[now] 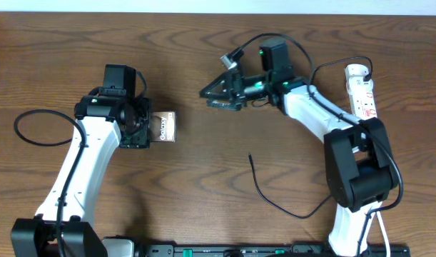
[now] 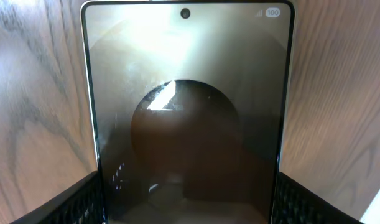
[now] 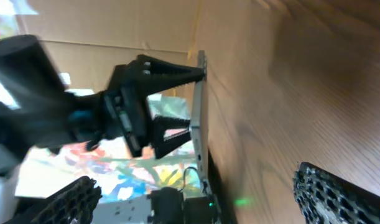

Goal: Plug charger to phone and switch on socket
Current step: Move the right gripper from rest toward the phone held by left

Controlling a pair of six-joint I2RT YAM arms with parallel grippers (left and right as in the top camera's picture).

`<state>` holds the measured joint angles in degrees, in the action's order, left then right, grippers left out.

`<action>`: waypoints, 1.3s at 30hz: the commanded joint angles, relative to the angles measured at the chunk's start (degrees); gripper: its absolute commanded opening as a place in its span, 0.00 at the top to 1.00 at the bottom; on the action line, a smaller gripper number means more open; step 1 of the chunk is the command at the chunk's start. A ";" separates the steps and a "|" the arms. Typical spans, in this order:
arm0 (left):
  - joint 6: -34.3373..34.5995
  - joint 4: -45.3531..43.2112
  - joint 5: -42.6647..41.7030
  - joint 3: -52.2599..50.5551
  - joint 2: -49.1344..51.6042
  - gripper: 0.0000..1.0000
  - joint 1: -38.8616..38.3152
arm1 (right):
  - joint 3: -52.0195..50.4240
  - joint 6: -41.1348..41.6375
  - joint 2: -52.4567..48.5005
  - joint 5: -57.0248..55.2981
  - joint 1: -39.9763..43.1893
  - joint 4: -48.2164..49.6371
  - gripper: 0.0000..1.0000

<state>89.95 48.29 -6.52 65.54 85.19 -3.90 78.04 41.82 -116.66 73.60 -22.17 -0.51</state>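
Note:
The phone [image 1: 165, 127] is held above the table left of centre, its brown face with white "Galaxy" text up. My left gripper [image 1: 137, 130] is shut on its left end. In the left wrist view the phone [image 2: 186, 106] fills the frame between both fingers [image 2: 186, 208]. My right gripper [image 1: 208, 97] is open and empty, turned on its side above the table right of the phone; its fingers [image 3: 202, 196] stand wide apart. The charger cable [image 1: 275, 203] curves over the table, its tip [image 1: 250, 155] lying free; its other end is hidden behind the right arm. The white socket [image 1: 362, 89] lies at the far right.
A thick black robot cable [image 1: 39, 128] loops at the left. A black rail [image 1: 239, 250] runs along the table's front edge. The left arm [image 3: 65, 118] shows in the right wrist view.

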 commanded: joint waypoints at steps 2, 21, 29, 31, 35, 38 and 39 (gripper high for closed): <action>7.37 -0.02 -0.57 0.33 -0.31 0.93 -0.04 | 0.81 2.12 -0.28 -7.06 -3.82 -0.11 0.01; 12.28 -0.02 -0.17 0.33 -0.31 0.93 -0.04 | 0.81 1.70 -0.28 -11.87 -12.31 -0.11 0.01; 13.07 -0.24 -1.88 0.33 -0.31 0.93 -0.04 | 0.81 0.94 -0.31 -15.63 -14.86 -0.11 0.01; 13.05 -0.22 -2.60 0.33 -0.31 0.93 -0.04 | 0.81 0.85 -0.31 -16.68 -15.37 -0.09 0.01; 13.00 -0.22 -5.55 0.33 -0.31 0.93 -0.04 | 0.81 -0.55 -0.31 -18.62 -16.06 -0.11 0.01; 12.74 -0.17 -6.64 0.33 -0.31 0.93 -0.04 | 0.81 -0.55 -0.35 -20.00 -16.70 -0.04 0.01; 12.76 0.02 -7.06 0.33 -0.31 0.93 -0.04 | 0.81 -0.59 -0.35 -20.76 -16.94 -0.07 0.02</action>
<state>102.21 48.12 -11.14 65.54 85.19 -3.92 78.04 42.74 -116.66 55.42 -38.13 -0.58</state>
